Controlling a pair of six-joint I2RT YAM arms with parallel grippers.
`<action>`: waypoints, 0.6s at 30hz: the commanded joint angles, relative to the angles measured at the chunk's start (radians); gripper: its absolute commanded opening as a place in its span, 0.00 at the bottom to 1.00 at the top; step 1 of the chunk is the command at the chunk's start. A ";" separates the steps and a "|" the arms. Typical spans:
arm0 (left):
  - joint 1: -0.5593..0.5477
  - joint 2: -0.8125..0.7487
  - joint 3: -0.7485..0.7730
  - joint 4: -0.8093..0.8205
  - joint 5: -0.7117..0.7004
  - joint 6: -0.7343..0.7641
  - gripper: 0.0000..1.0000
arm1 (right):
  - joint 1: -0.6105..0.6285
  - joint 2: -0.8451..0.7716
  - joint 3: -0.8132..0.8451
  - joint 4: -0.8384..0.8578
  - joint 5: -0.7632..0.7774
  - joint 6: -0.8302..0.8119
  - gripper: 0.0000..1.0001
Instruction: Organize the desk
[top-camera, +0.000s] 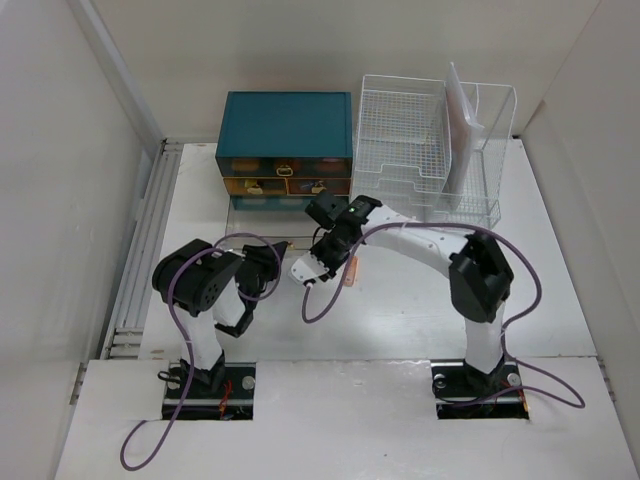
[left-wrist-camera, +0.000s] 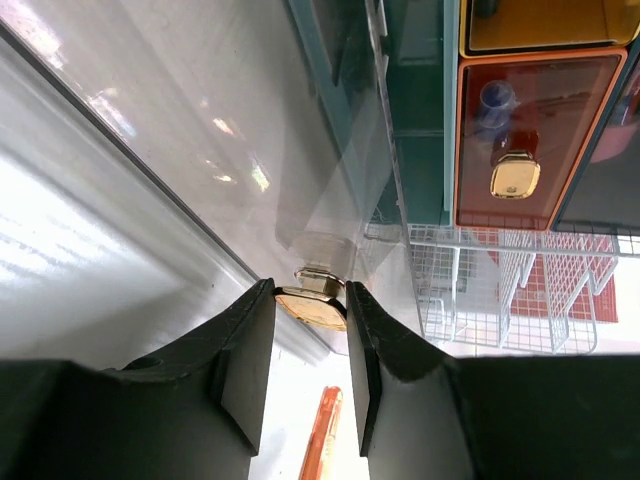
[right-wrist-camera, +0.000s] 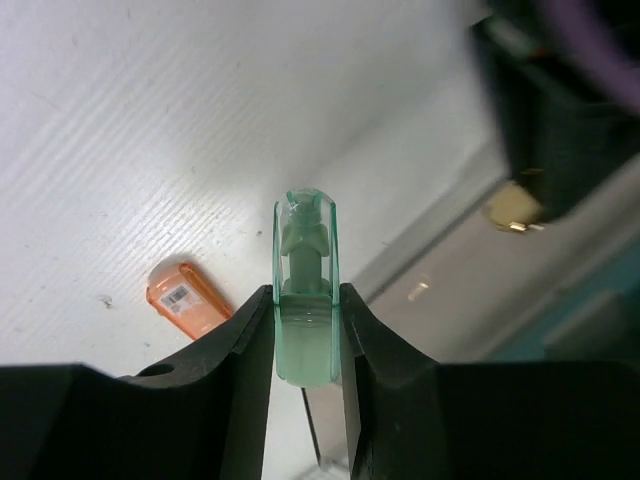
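Observation:
The white desk (top-camera: 400, 310) has a grey rail (top-camera: 145, 250) along its left edge. My left gripper (top-camera: 264, 268) (left-wrist-camera: 309, 293) is shut on the gold knob (left-wrist-camera: 312, 307) of a clear drawer (left-wrist-camera: 300, 150) pulled out from the bottom of the teal cabinet (top-camera: 285, 125). My right gripper (top-camera: 323, 262) (right-wrist-camera: 305, 292) is shut on a translucent green marker (right-wrist-camera: 306, 235), held just above the desk by the drawer's front. An orange marker (right-wrist-camera: 188, 298) (top-camera: 351, 277) lies on the desk beside it, and also shows in the left wrist view (left-wrist-camera: 322, 435).
A white wire basket (top-camera: 425, 150) with a flat pinkish sheet standing in it sits at the back right. The cabinet's other drawers, orange and yellow with gold knobs (left-wrist-camera: 515, 175), are shut. Walls enclose the desk on the left, back and right.

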 joint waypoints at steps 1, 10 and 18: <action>-0.042 0.042 -0.072 0.493 0.069 0.044 0.00 | 0.018 -0.125 0.041 -0.010 -0.037 0.092 0.13; -0.091 0.011 -0.103 0.493 0.040 0.053 0.00 | 0.030 -0.174 0.069 0.179 0.122 0.222 0.13; -0.091 -0.029 -0.136 0.493 0.019 0.053 0.52 | 0.021 -0.052 0.047 0.416 0.291 0.351 0.15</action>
